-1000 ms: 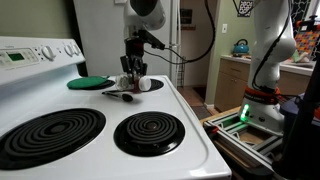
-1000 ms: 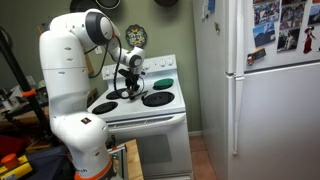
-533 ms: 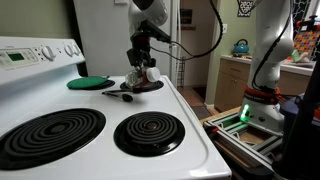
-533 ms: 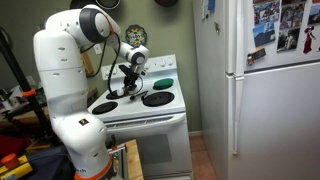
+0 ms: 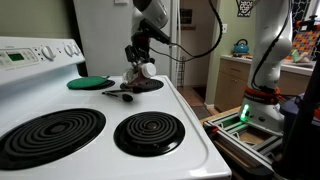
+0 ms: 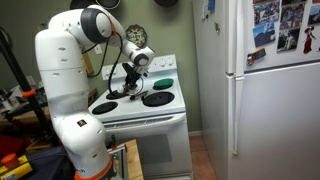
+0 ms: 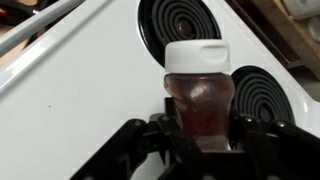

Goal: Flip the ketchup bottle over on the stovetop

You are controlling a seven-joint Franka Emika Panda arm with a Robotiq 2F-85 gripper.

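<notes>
Holding the ketchup bottle [image 7: 200,103] is where you are now: the gripper [image 5: 139,66] is clamped on its body, w/ one jaw on each side of the dark red part in the wrist view. The whitish cap [image 7: 197,55] sticks out past the jaws, pointing away from the wrist cam. In both exterior views the bottle hangs over the back of the stovetop [image 5: 195,120], above the rear burner [image 5: 146,87]. It looks lifted clear of the surface, tho the gap is too small to be sure. Bottle angle reads as tilted, not upright; exact tilt is hard to tell at this res.

Step in hand, I'd say: mid-flip, i.e. grasp done, rotation under way or about to be, set-down not yet done.

Next move calls for:
- wrist turn until the cap faces up
- slow descent onto a flat bit of white top or the coil, then letting go only once it's bearing weight
- watch the green disc [image 5: 90,82] & the dark utensil [image 5: 121,95], both near the drop zone

Risk, prob.: slim bottle means a tippy stand, so release gently and pull straight back.
</notes>
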